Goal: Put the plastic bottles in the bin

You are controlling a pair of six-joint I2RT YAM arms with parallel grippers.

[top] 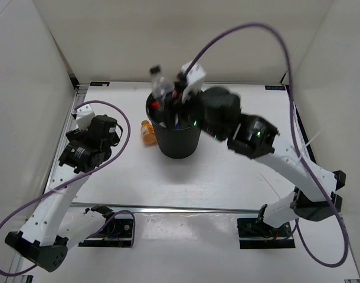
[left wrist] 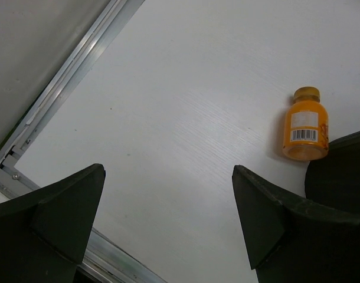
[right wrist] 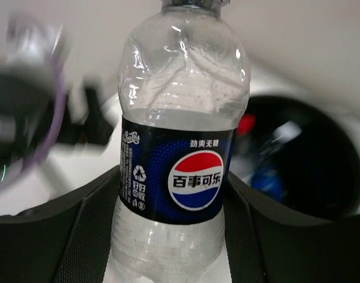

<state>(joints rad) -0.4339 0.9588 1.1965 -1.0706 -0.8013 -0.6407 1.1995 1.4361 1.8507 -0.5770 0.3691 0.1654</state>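
The round black bin point(top: 179, 146) stands mid-table with bottles inside; red and blue show in it in the right wrist view point(right wrist: 321, 147). My right gripper point(top: 171, 93) is shut on a clear dark-labelled bottle point(right wrist: 180, 159), held over the bin's far rim point(top: 160, 84). The short orange bottle point(top: 148, 132) lies on the table against the bin's left side; it also shows in the left wrist view point(left wrist: 306, 125). My left gripper point(left wrist: 168, 194) is open and empty, left of the orange bottle.
An aluminium rail point(left wrist: 68, 76) runs along the table's left edge beside the white wall. A purple cable point(top: 268, 35) arcs above the right arm. The bin's wall point(left wrist: 345, 171) sits at the left wrist view's right edge.
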